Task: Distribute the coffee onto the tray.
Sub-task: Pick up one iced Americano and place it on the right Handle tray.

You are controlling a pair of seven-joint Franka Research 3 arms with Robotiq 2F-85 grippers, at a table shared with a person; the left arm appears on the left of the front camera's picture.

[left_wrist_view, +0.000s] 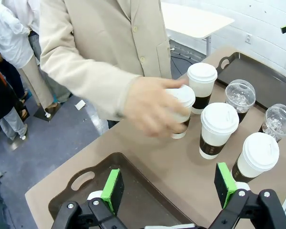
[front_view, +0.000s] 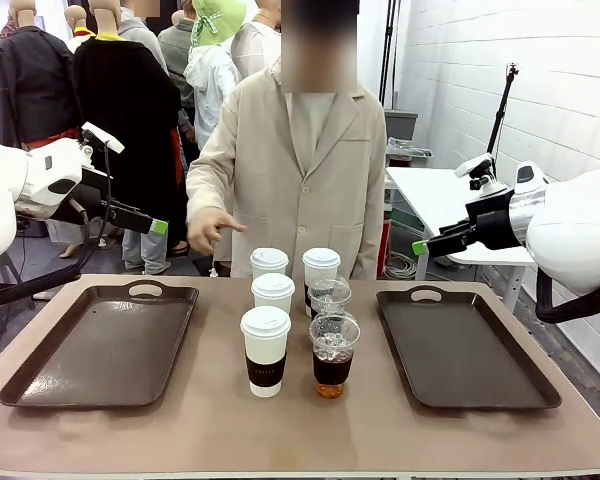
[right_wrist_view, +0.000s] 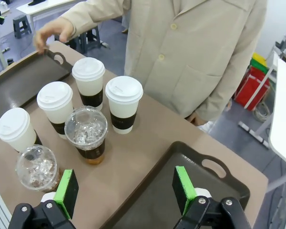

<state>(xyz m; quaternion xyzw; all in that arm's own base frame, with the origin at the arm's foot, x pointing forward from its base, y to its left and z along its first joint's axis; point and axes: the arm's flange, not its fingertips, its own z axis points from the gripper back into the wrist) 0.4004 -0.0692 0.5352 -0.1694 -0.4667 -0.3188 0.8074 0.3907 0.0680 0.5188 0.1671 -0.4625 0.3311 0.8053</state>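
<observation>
All six coffees sat bunched on the bare table in the middle of the front frame: four white lidded cups with two clear iced coffee cups just right of them, between the left tray and the right tray. Both the left gripper and the right gripper hung in the air with fingers spread wide, gripping nothing. The person's hand hovered to the upper left of the cups.

Brown table is seen front and centre. A beige-coated person is stood at its far edge. A white side table is set farther back, against a white brick wall. A red crate is left on the floor near it.
</observation>
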